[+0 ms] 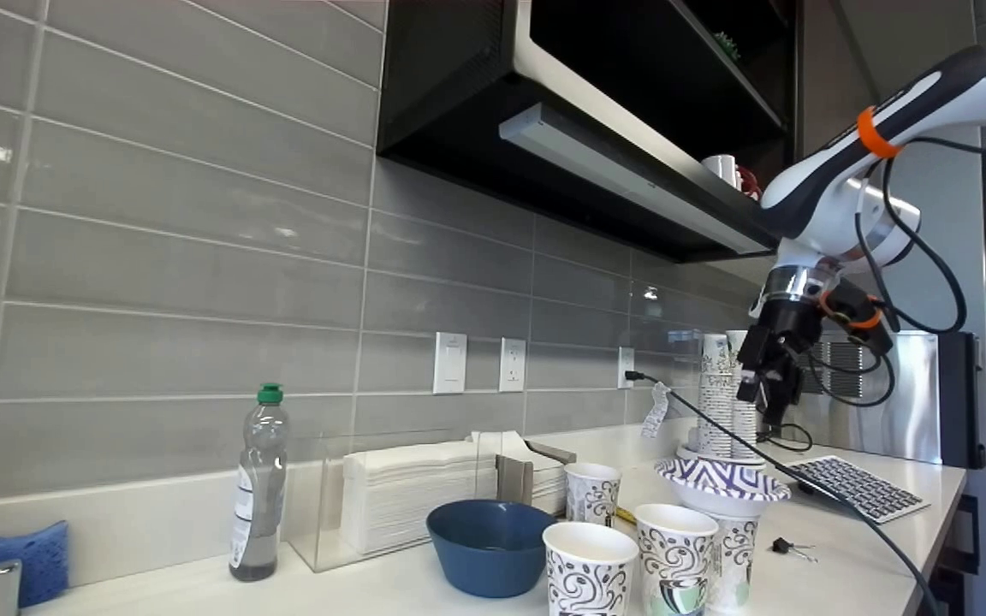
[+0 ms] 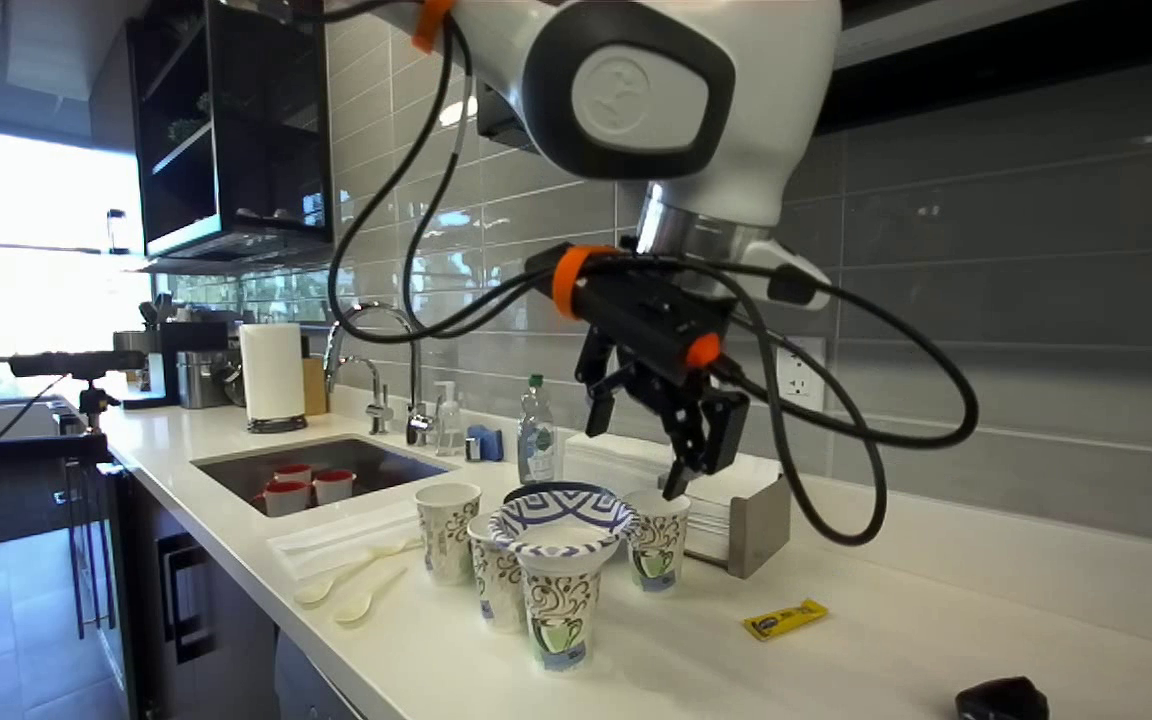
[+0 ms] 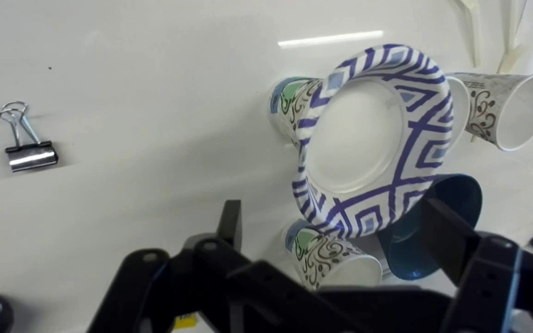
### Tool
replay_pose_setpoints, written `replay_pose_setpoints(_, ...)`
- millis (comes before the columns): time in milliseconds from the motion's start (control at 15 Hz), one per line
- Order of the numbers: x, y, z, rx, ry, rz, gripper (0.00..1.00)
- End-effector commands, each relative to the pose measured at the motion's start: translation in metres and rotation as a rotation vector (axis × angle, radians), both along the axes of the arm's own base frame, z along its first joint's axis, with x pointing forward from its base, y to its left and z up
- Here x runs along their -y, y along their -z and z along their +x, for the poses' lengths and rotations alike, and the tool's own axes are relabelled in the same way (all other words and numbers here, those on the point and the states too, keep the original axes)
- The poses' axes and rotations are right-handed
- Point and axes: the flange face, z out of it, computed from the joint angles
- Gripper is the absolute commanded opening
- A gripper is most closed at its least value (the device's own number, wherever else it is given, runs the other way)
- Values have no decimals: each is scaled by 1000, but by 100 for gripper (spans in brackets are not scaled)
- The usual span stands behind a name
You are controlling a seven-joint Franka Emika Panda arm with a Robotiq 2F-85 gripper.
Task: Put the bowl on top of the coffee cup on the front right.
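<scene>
- Black two-fingered robot gripper (image 3: 339,230), fingers spread wide apart, hangs above the white countertop (image 3: 155,115).
- Small shallow white bowl with a dark blue geometric pattern (image 2: 564,535): below the gripper and apart from it in both exterior views; in the wrist view part of its rim shows between the fingers (most of it lies past their tips).
- That bowl rests on the mouth of an upright white paper coffee cup with brown printed scrolls (image 2: 561,620), its rim overhanging the cup.
- Three more white paper cups with the same print (image 2: 449,535) stand near; one is just beside the bowl's cup, and whether they touch I cannot tell.
- Plain solid-blue bowl (image 1: 490,552) sits near these cups, close to a stack of folded white paper napkins (image 1: 416,483).
- Countertop's open edge runs along one side of the group, in an exterior view, with two off-white plastic spoons (image 2: 353,608) lying near it.
- Broad countertop room stretches, in the wrist view, from the bowl's cup to a small black metal binder clip (image 3: 32,156), well apart from it.
- Flat yellow packet (image 2: 784,620) lies apart from the cups, in an exterior view.
- Black power cord (image 1: 852,505) slants across an exterior view past the patterned rim (how near, I cannot tell).
</scene>
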Motion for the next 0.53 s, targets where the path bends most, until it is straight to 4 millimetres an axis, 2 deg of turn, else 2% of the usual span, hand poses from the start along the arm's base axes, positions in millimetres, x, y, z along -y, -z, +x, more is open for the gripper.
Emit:
replay_pose_setpoints(0,-1,-48,-36,72,23,-43,100)
replay_pose_setpoints(133,-2,-67,-47,110,23,-64,100)
replay_pose_setpoints(200,5,-57,-28,93,16,-47,100)
replay_pose_setpoints(333,3,-70,-39,119,19,-56,100)
replay_pose_setpoints(467,1,-70,-43,121,19,-54,100)
